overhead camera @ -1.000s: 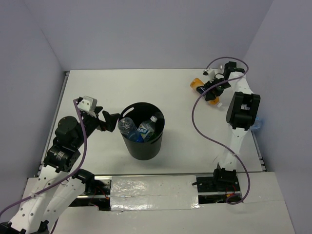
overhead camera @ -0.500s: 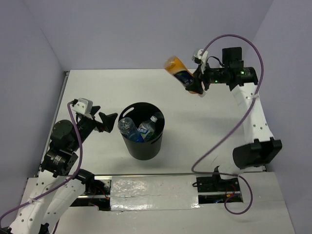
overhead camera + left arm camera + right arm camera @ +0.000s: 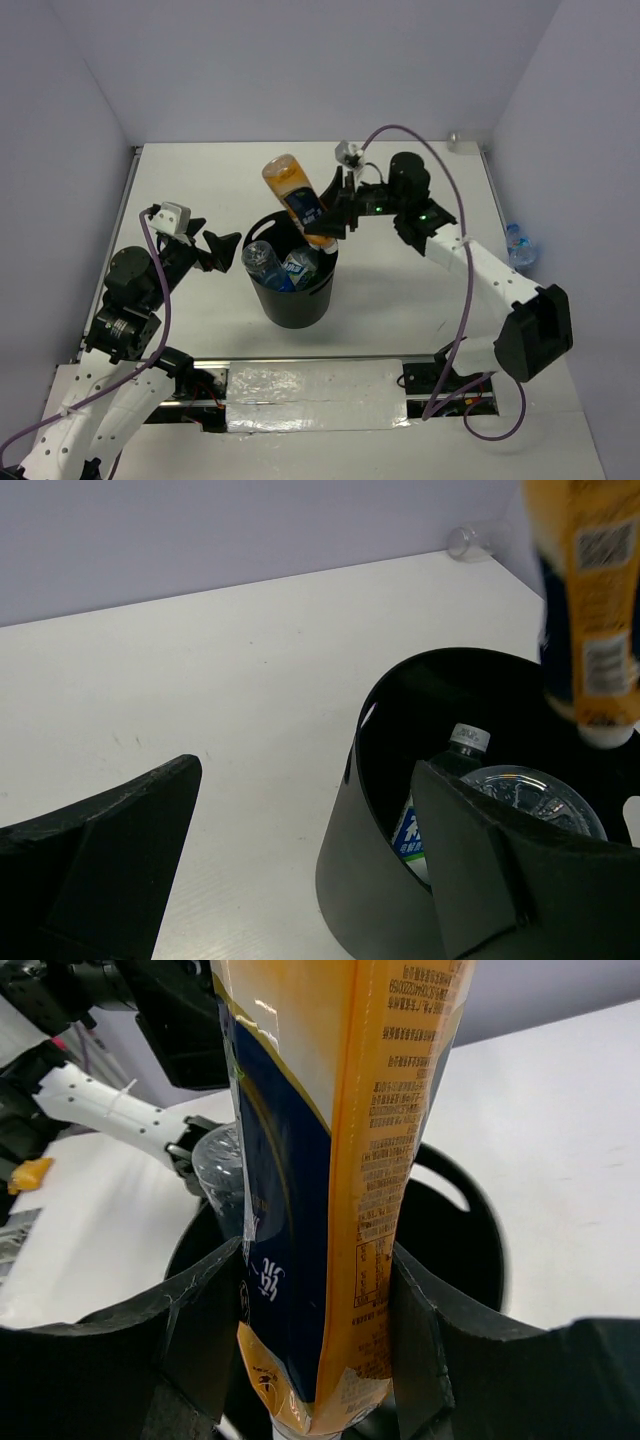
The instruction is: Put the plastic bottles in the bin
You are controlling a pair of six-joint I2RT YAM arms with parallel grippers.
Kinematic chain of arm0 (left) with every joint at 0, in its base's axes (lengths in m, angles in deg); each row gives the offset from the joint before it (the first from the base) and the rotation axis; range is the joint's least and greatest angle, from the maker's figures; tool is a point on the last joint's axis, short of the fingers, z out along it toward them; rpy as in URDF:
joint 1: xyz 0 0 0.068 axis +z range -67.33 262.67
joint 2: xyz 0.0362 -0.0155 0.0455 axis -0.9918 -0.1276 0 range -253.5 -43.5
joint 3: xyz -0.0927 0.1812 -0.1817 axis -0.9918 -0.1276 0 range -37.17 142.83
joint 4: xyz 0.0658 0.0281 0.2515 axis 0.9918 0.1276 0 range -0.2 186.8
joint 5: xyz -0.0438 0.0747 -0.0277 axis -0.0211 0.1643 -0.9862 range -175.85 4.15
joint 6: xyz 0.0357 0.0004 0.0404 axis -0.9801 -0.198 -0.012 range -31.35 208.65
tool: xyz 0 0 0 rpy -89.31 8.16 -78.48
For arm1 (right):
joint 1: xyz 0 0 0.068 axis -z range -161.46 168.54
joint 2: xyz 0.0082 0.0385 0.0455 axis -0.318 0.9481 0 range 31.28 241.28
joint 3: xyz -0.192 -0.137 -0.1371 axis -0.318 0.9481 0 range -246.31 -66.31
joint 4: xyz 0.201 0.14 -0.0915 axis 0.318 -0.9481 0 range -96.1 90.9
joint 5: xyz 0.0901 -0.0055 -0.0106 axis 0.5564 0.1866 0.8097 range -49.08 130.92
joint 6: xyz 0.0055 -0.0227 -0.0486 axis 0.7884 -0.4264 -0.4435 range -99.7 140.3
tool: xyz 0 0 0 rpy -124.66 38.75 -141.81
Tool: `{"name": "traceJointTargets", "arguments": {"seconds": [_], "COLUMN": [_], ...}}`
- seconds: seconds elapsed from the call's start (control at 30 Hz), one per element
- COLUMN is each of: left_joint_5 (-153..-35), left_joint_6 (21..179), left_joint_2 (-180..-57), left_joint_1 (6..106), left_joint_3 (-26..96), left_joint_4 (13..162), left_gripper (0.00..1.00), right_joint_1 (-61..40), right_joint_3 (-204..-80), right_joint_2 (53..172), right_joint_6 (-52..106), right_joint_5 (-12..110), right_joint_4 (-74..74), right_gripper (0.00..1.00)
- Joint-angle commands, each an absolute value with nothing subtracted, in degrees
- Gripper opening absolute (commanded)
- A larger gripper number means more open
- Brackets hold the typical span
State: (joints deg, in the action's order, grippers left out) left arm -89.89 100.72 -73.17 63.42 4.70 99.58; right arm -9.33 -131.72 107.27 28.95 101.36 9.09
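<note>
The black bin (image 3: 300,305) stands left of the table's middle. In it lie a clear bottle (image 3: 259,257) and a blue-labelled bottle (image 3: 299,266). My right gripper (image 3: 324,224) is shut on an orange bottle with a dark label (image 3: 290,186), held cap down and tilted over the bin's back rim. In the right wrist view the orange bottle (image 3: 340,1160) fills the gap between the fingers (image 3: 200,1330), with the bin (image 3: 480,1240) below. My left gripper (image 3: 214,248) hangs open just left of the bin; its view shows the bin wall (image 3: 370,880) between the jaws.
A small clear bottle (image 3: 455,137) lies at the far back right corner, also seen as the clear bottle (image 3: 470,540) in the left wrist view. Another clear bottle with blue (image 3: 517,244) sits at the table's right edge. Grey walls enclose the table on three sides.
My right arm has lifted the orange bottle from the back right of the table and swung it left to above the bin. The left gripper has not moved and stays open.
</note>
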Motion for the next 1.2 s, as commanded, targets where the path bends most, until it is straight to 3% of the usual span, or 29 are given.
{"name": "traceJointTargets", "arguments": {"seconds": [0.0, 0.17, 0.23, 0.3, 0.33, 0.37, 0.73, 0.87, 0.9, 1.0, 1.17], "left_joint_5": [-89.1, -89.1, -89.3, -89.5, -89.6, -89.7, -89.9, -90.4, -90.6, -91.2, -91.7], "left_joint_6": [100.3, 100.2, 100.2, 100.3, 100.3, 100.4, 100.3, 100.6, 100.6, 100.9, 101.1], "left_joint_2": [-72.5, -72.5, -72.5, -72.5, -72.5, -72.5, -72.0, -71.4, -71.3, -71.0, -70.8], "left_joint_1": [63.9, 63.9, 63.9, 63.9, 63.9, 64.0, 64.0, 63.9, 63.9, 64.0, 64.0], "left_joint_3": [4.8, 4.8, 4.8, 4.8, 4.8, 4.8, 4.9, 4.7, 4.7, 4.8, 4.8], "left_joint_4": [96.8, 96.8, 96.8, 96.7, 96.8, 96.7, 96.7, 96.7, 96.7, 96.6, 96.6], "left_gripper": [1.00, 0.99, 0.99, 0.99, 0.99, 1.00, 0.99, 0.99, 0.99, 0.99, 0.99], "right_joint_1": [-14.3, -16.9, -17.0, -17.1, -16.9, -17.0, -17.0, -16.1, -15.3, -7.4, 18.0], "right_joint_3": [-128.8, -129.6, -129.4, -128.7, -128.7, -128.7, -136.7, -133.7, -131.2, -123.5, -119.1], "right_joint_2": [108.7, 111.5, 112.8, 113.1, 113.1, 113.0, 100.8, 90.0, 88.1, 84.0, 88.7], "right_joint_6": [41.8, 44.6, 44.9, 43.3, 42.1, 40.8, 14.6, 3.4, 2.1, -6.5, -8.3], "right_joint_5": [98.0, 95.8, 95.4, 95.0, 95.2, 95.1, 85.6, 62.0, 49.9, 40.2, 37.1], "right_joint_4": [33.0, 36.6, 36.9, 35.2, 34.0, 31.0, 1.4, -7.7, -6.5, -7.6, -16.0], "right_gripper": [0.18, 0.22, 0.44, 0.74, 0.81, 0.99, 1.00, 0.99, 1.00, 1.00, 1.00]}}
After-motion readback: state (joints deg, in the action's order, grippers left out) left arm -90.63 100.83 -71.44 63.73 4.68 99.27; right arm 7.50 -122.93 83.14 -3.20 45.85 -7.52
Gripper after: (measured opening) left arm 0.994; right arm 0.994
